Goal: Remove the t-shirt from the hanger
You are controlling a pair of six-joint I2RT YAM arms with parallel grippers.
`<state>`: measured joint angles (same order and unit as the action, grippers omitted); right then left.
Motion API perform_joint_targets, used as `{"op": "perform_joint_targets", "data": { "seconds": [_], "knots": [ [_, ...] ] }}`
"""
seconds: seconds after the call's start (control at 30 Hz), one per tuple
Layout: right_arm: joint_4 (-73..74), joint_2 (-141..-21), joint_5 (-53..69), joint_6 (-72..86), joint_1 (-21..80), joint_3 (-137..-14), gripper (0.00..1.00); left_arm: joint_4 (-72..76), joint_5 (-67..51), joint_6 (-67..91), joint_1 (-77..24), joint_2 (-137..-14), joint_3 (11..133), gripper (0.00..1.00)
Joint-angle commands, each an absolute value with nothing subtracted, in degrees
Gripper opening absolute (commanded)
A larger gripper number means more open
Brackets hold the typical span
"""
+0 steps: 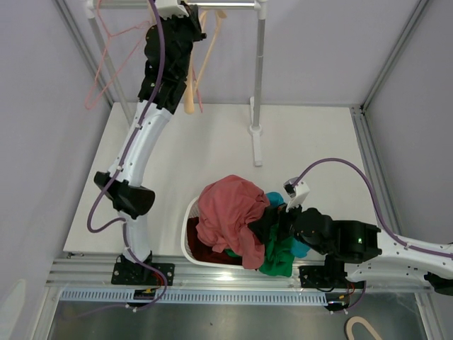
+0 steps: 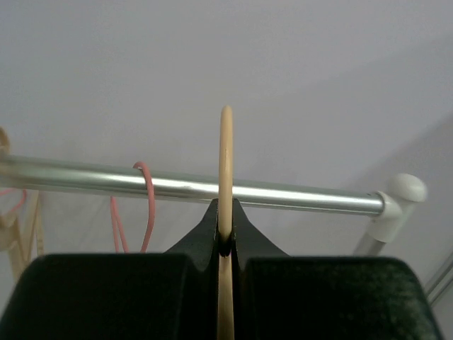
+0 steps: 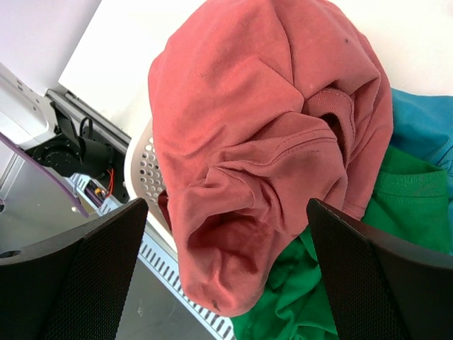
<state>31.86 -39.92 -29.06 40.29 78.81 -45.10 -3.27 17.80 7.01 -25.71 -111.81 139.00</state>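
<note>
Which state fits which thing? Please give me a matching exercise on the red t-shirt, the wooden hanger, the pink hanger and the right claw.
Things:
1. red t-shirt
2. wooden hanger
3. pink hanger
4. right claw

States:
A. hooked over the rail
B. open
C. heaped on the basket
D. pinched in the left claw

Pairs: 1-C, 2-D, 3-A, 4-B

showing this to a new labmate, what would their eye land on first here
The red t-shirt, heaped on a white basket at the near edge of the table, off any hanger. Next, the left gripper high at the metal rail, shut on a bare wooden hanger. The right gripper hovers open over the shirt.
</note>
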Motion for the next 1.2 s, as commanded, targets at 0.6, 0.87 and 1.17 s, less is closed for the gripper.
{"op": "perform_joint_targets", "data": {
  "seconds": [0.6, 0.87, 1.17],
  "knots": [
    [29.4, -38.5, -29.5, 41.6, 79.3, -43.8, 1.0, 9.8, 16.1, 6.9, -25.8, -118.5, 142.8, 0.01],
    [29.3, -38.3, -29.7, 41.6, 79.3, -43.9, 1.0, 11.2, 13.8, 7.3, -25.8, -120.8, 143.1, 0.03],
    [28.9, -37.9, -29.6, 41.7, 79.3, -43.3, 1.0, 11.5, 13.4, 6.4, -25.8, -122.1, 142.9, 0.04]
  ]
}}
